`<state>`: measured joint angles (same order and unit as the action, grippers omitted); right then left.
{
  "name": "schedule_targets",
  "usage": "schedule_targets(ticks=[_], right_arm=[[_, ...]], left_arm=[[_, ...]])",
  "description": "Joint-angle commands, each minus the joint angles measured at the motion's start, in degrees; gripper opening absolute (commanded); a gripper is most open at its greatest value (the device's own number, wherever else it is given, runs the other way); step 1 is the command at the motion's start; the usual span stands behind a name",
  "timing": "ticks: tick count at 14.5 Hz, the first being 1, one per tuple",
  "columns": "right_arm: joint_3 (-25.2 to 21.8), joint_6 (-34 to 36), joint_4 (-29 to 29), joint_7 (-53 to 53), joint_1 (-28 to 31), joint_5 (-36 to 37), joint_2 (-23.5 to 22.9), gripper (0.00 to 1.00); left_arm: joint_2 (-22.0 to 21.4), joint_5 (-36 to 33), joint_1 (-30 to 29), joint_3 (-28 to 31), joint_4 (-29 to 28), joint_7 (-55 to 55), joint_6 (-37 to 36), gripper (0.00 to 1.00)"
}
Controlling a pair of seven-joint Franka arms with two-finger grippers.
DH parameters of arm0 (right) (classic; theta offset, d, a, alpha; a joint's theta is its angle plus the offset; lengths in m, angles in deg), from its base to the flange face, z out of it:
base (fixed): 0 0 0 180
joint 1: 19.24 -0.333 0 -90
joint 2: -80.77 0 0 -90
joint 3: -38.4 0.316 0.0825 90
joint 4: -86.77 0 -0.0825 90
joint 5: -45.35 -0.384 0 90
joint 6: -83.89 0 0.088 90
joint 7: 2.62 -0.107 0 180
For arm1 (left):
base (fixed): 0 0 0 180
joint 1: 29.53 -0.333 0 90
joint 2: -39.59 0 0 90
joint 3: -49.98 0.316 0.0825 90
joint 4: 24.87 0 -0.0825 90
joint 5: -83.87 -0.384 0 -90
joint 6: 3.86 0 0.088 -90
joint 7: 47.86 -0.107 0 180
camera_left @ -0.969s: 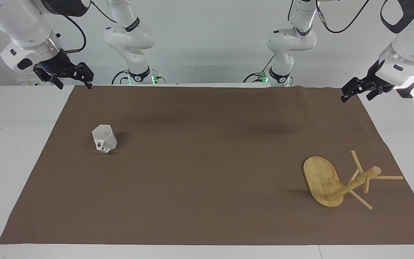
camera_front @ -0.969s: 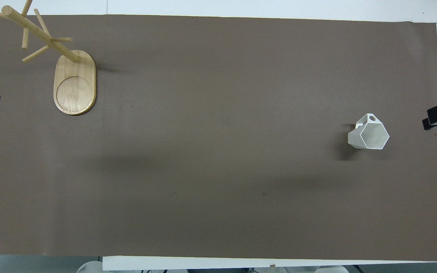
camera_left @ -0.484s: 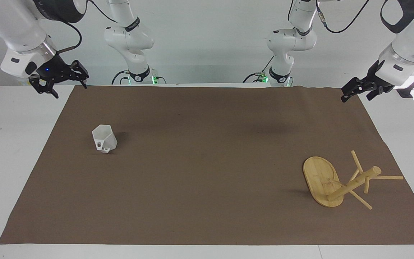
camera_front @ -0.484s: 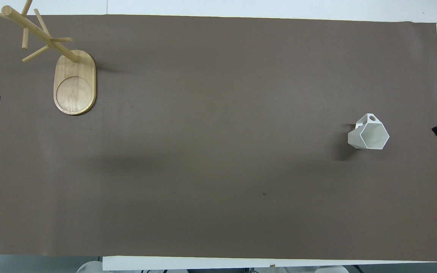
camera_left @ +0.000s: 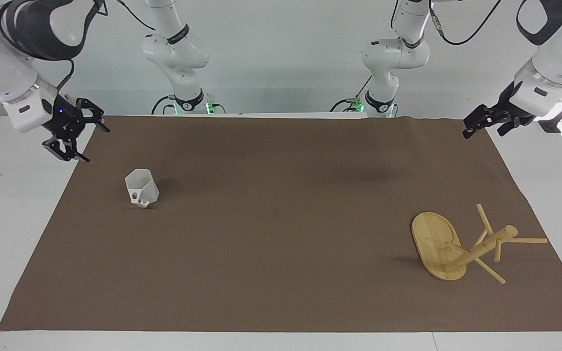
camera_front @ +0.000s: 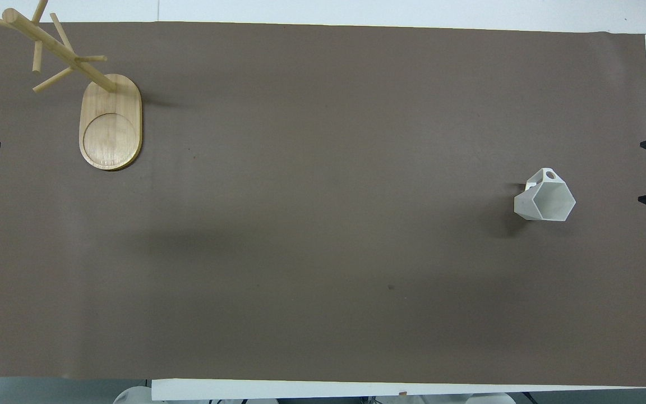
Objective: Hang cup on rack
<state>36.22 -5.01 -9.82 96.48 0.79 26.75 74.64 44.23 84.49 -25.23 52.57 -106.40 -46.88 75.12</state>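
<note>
The white faceted cup (camera_left: 142, 189) (camera_front: 545, 201) stands on the brown mat toward the right arm's end, its rim up and its handle turned away from the robots. The bamboo rack (camera_left: 436, 242) (camera_front: 110, 120) stands upright on its oval base toward the left arm's end, pegs bare. My right gripper (camera_left: 98, 145) (camera_front: 641, 173) hangs open over the mat's edge beside the cup, apart from it and holding nothing. Over the mat's edge at the other end, my left gripper (camera_left: 481, 127) waits open and holds nothing.
A brown mat (camera_left: 281, 234) (camera_front: 323, 252) covers most of the white table (camera_left: 12, 204). The arm bases (camera_left: 188, 102) stand at the robots' edge of the table.
The right gripper has come down and shifted a little at the mat's edge level with the cup, turning as it went. Left arm, cup and rack have not moved.
</note>
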Motion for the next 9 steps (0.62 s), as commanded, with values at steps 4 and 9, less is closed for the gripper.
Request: schedule_targets(ticks=[4,9], right_arm=[[0.5,6.4,-1.3,25.0,12.6,-19.4,-13.4,1.0],[0.7,13.5,-2.4,37.8,16.8,-28.1,-23.2,1.0]], left_arm=[[-1.9,-1.1,-0.2,-0.2,-2.4,-0.4,0.4,1.0],[-1.9,-1.1,-0.2,-0.2,-2.4,-0.4,0.4,1.0]])
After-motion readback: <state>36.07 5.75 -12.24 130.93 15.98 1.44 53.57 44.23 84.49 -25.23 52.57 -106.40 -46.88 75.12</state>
